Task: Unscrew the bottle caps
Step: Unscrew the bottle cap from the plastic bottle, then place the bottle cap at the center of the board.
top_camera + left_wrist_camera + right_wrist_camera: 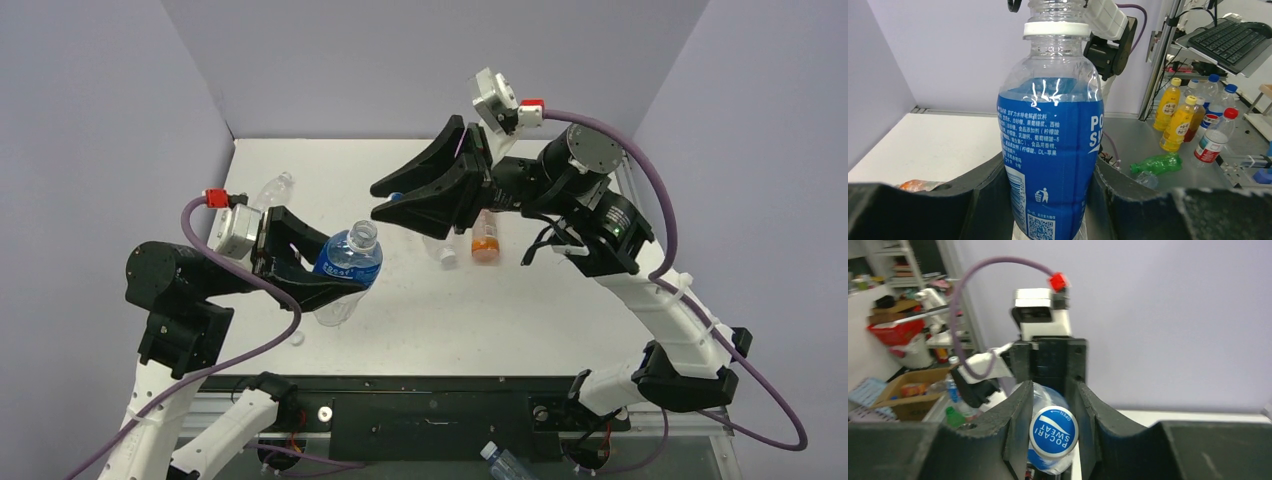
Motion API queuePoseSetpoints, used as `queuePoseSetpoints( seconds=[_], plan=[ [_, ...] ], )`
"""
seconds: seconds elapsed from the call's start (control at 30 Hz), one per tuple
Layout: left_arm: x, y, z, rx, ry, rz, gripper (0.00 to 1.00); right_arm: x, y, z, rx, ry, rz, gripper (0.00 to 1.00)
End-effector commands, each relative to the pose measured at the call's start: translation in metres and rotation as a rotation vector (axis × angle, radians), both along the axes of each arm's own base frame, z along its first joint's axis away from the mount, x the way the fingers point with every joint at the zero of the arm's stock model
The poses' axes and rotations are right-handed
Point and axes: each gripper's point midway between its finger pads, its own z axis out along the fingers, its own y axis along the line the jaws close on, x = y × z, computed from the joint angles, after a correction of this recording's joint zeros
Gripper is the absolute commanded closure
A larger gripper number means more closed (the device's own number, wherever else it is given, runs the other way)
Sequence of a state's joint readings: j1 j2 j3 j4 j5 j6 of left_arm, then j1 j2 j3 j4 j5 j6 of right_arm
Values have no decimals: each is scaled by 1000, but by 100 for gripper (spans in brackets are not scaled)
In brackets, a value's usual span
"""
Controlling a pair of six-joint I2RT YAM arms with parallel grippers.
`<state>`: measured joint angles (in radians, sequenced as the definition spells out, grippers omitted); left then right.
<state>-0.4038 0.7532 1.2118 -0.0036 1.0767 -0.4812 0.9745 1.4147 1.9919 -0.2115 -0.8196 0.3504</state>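
Blue ridged plastic screw cap with a white printed top (1053, 432) sits pinched between the black fingers of the right gripper (388, 200), just beyond the bare mouth of the clear plastic bottle with the blue label (1050, 150). So this cap looks already off, held clear of the threads. The left gripper (345, 265) has its fingers clamped around the labelled belly of that bottle, which makes sense to me: one arm steadies the body so that the other can turn the cap. The bottle leans, neck aimed up and across at the right gripper, and it seems to be held above the white table (560, 320). The left arm comes in from the left with its elbow folded and forearm low. The right arm climbs from its base, bends high, then reaches leftward over the middle of the table, fingers pointing at the bottle mouth. Below them lie a small orange bottle (484, 240), a clear bottle with a white cap (447, 258) and another clear bottle (272, 190) near the back.
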Motion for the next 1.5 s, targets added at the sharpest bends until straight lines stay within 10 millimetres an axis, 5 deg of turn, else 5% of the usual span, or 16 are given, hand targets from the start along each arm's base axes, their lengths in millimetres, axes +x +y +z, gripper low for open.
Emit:
queuePoseSetpoints(
  seconds=[0.0,0.17,0.2,0.23,0.27,0.3,0.33,0.5,0.6,0.77,1.03,1.2,1.37,1.47],
  plan=[
    [7,3,2,-16,-88,63,100,54,-30,12,20,7,-335,100],
    [25,8,-19,13,-105,177,100,148,-77,-61,-141,149,-766,100],
    [25,10,-17,2,-124,203,100,171,-82,-100,-202,206,-835,100],
    [29,10,-22,4,-117,215,100,181,-96,-110,-200,233,-919,100],
    [31,12,-21,-4,-124,240,100,197,-99,-155,-266,289,-971,100],
    [34,12,-26,-1,-116,252,100,206,-113,-169,-272,311,-1057,100],
    [36,15,-26,-4,-124,278,100,215,-114,-214,-333,357,-1090,100],
    [47,18,-37,2,-123,341,100,225,-124,-362,-494,487,-1256,100],
    [47,18,-39,5,-117,340,100,216,-100,-413,-610,432,-1289,100],
    [45,20,-36,-5,-119,345,100,217,-92,-464,-669,407,-1390,100],
    [46,21,-39,7,-116,357,100,202,-72,-517,-681,414,-1403,98],
    [48,20,-39,6,-116,359,100,188,-78,-547,-707,452,-1402,83],
    [50,20,-38,0,-113,360,100,182,-78,-556,-714,481,-1388,68],
    [51,20,-38,-2,-114,363,100,181,-75,-550,-711,479,-1369,45]
  ],
)
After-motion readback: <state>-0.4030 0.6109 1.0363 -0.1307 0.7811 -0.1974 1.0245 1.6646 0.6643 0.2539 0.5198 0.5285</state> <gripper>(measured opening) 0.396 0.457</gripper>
